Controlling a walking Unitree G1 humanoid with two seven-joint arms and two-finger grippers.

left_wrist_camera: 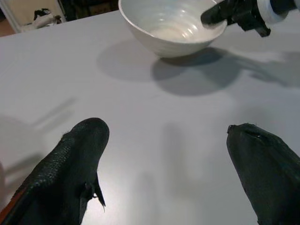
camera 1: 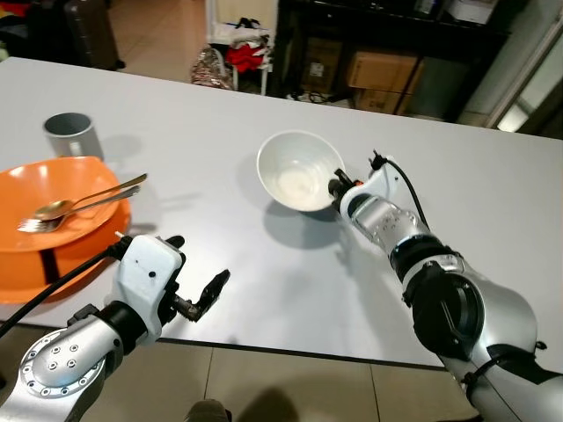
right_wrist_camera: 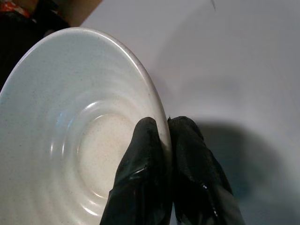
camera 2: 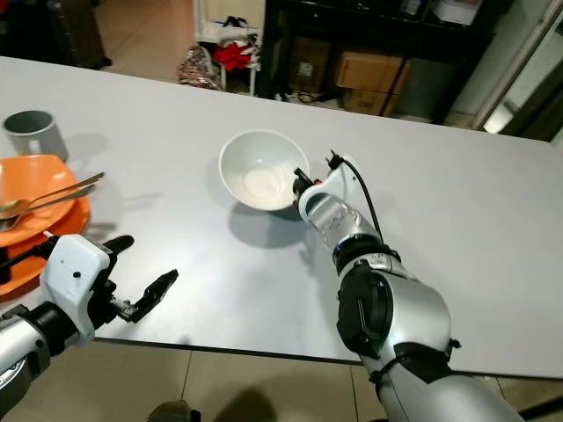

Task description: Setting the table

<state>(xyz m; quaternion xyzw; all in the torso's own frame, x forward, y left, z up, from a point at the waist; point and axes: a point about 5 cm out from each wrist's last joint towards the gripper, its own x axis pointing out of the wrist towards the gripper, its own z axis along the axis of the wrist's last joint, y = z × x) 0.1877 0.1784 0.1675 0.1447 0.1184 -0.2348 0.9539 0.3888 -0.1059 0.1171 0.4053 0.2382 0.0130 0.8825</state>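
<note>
Pale grey surface [camera 1: 264, 105], cardboard boxes [camera 1: 380, 77] behind, one white bowl [camera 1: 297, 171] rim pinched in right gripper [right_wrist_camera: 168, 136] fingers, one orange plate [camera 1: 62, 211], one fork [camera 1: 66, 218], one spoon [camera 1: 75, 204], one grey cup [camera 1: 72, 134], left gripper [camera 1: 195, 268] fingers wide.

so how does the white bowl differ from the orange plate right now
The white bowl is empty; the orange plate carries a spoon and a fork. The right tool pinches the bowl's rim, while nothing grips the plate. The bowl is deeper, the plate wider. Only the plate is on the table.

Bare table [camera 1: 255, 281] between the white bowl [camera 1: 299, 170] and orange plate [camera 1: 62, 220]; grey cup [camera 1: 72, 134] behind the plate.
</note>
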